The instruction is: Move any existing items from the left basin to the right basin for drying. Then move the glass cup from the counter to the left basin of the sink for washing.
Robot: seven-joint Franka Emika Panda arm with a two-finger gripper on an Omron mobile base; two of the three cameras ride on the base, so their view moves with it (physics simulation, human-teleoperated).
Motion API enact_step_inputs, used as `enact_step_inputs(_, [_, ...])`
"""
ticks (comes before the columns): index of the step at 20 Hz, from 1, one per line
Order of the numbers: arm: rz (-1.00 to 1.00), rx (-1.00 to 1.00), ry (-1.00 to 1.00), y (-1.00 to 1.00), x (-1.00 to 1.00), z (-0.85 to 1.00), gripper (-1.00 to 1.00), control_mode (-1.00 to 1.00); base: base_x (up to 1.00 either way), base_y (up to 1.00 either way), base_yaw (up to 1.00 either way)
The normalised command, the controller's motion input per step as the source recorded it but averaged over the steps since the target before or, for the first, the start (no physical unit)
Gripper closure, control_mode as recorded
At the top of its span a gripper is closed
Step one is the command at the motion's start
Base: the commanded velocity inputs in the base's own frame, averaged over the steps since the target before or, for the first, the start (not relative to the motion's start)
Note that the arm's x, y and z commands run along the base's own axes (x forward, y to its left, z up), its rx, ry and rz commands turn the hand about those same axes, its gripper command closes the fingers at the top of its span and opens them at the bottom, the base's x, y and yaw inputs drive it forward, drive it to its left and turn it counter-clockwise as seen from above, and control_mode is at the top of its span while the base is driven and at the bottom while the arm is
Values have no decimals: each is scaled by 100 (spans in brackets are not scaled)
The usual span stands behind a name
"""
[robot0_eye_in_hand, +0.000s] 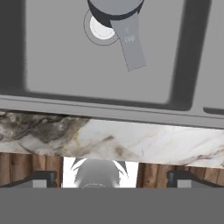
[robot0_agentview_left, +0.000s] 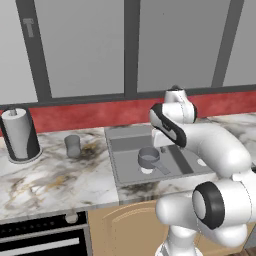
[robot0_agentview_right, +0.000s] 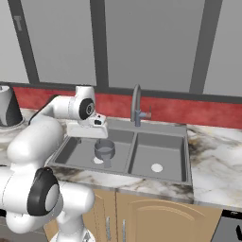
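The small grey measuring cup sits in the left basin (robot0_agentview_right: 75,150) of the sink (robot0_agentview_left: 125,135) beside the white drain, its short handle (robot0_eye_in_hand: 129,46) pointing toward the counter's front edge. My gripper (robot0_eye_in_hand: 111,180) hangs open and empty above the left basin, back from the measuring cup and touching nothing. In the hand view the measuring cup's rim (robot0_eye_in_hand: 114,8) is at the top edge. The right basin (robot0_agentview_right: 158,153) holds only its white drain. The glass cup (robot0_agentview_left: 73,146) stands upright on the counter (robot0_agentview_left: 50,175), left of the sink.
A paper towel roll (robot0_agentview_left: 19,134) in a dark holder stands at the counter's far left. The tall curved faucet (robot0_agentview_right: 136,105) rises behind the sink divider. A red backsplash runs along the wall. An oven front (robot0_agentview_left: 40,237) sits below the counter at left.
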Motion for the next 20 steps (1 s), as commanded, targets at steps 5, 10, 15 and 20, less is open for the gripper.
enact_step_inputs(5, [2,0,0,-1,9,-29,-100,-100,0,0,0])
enact_step_inputs(10, [2,0,0,-2,19,-25,-100,-100,0,0,0])
enact_step_inputs(15, [2,0,0,-5,27,-21,-100,-100,0,0,0])
enact_step_inputs(20, [4,0,0,-7,28,-16,-100,-100,0,0,0])
